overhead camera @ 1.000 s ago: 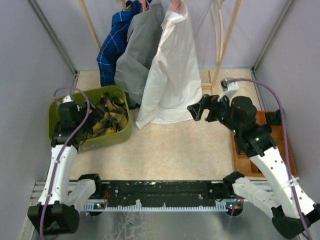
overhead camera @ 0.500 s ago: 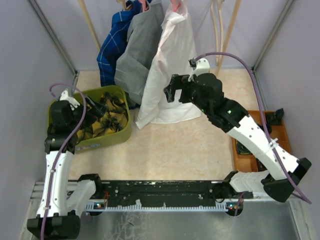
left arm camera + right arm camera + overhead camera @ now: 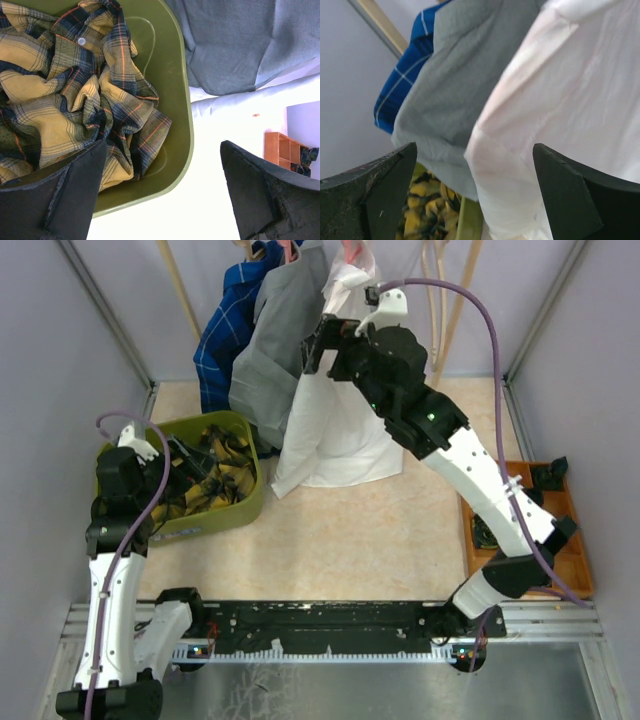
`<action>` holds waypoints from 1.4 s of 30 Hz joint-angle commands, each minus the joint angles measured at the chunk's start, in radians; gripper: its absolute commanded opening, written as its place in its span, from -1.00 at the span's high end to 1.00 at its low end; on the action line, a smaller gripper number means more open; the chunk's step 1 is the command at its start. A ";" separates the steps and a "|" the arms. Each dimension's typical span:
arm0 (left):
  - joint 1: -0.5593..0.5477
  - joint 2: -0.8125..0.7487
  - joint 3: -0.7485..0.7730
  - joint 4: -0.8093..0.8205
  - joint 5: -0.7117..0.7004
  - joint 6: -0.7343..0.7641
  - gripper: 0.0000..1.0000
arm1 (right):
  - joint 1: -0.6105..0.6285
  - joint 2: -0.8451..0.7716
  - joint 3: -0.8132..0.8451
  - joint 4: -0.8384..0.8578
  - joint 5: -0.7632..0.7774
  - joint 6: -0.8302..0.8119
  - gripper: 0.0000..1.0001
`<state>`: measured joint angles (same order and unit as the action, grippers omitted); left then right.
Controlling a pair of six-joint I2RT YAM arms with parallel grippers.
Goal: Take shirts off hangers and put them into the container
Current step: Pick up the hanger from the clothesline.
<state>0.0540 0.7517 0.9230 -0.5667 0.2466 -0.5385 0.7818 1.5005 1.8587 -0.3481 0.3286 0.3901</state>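
White cloth loomed largest: the white shirt [image 3: 560, 90] hung just ahead of the right gripper [image 3: 474, 150], whose jaws gaped wide, empty, apparently lined up to tug it down. Under the left gripper [image 3: 162, 150], equally wide and empty, the container [image 3: 188, 125] cradled the plaid shirt [image 3: 75, 100].

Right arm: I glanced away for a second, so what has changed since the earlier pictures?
The right gripper swung from beside the orange tray up and left toward the hanging white shirt, jaws open, holding nothing. The left gripper, also open, shifted slightly at the basin. The plaid shirt stays in the basin; the grey shirt and blue shirt stay hanging.
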 commanded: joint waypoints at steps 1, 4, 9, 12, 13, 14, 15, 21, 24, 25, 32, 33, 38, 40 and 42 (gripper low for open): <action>-0.002 -0.008 0.027 -0.016 0.005 0.003 -0.99 | 0.017 0.138 0.215 -0.063 0.126 -0.066 -0.98; -0.003 -0.008 0.028 -0.030 0.003 0.010 -0.99 | 0.017 0.266 0.379 -0.189 0.201 -0.106 -0.98; -0.002 -0.012 0.027 -0.053 -0.016 0.036 -0.99 | 0.017 0.204 0.351 -0.154 0.331 -0.179 -0.80; -0.002 -0.010 0.024 -0.054 -0.022 0.042 -0.99 | 0.016 0.089 0.214 -0.071 0.359 -0.220 -0.48; -0.002 -0.007 0.023 -0.054 -0.022 0.041 -0.99 | 0.016 0.062 0.182 -0.055 0.358 -0.225 -0.39; -0.002 -0.003 0.023 -0.052 -0.021 0.041 -0.99 | 0.016 0.035 0.158 -0.048 0.355 -0.227 -0.26; -0.003 0.000 0.024 -0.050 -0.020 0.041 -0.99 | 0.015 0.013 0.138 -0.049 0.354 -0.228 -0.14; -0.003 0.020 0.024 -0.045 -0.005 0.046 -0.99 | -0.087 -0.015 0.110 -0.144 0.251 -0.176 0.22; -0.002 0.025 0.020 -0.045 0.010 0.047 -0.99 | -0.129 0.005 0.132 -0.177 0.166 -0.167 0.16; -0.003 0.025 0.020 -0.045 0.013 0.049 -0.99 | -0.130 0.014 0.145 -0.184 0.141 -0.176 0.08; -0.003 0.021 0.021 -0.054 0.014 0.053 -0.99 | -0.130 0.075 0.268 -0.263 0.044 -0.141 -0.59; -0.002 0.020 0.020 -0.054 0.013 0.055 -0.99 | -0.129 0.067 0.264 -0.257 0.063 -0.137 -0.62; -0.003 0.022 0.018 -0.054 0.010 0.059 -0.99 | -0.129 -0.024 0.161 -0.144 0.091 -0.131 -0.64; -0.002 0.028 0.019 -0.053 0.012 0.058 -1.00 | -0.129 -0.056 0.125 -0.090 0.000 -0.128 -0.64; -0.003 0.033 0.019 -0.049 0.023 0.056 -0.99 | -0.124 -0.055 0.124 -0.073 -0.149 -0.122 -0.67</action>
<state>0.0540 0.7792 0.9230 -0.6247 0.2462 -0.4957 0.6514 1.5166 1.9865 -0.5472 0.3744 0.2546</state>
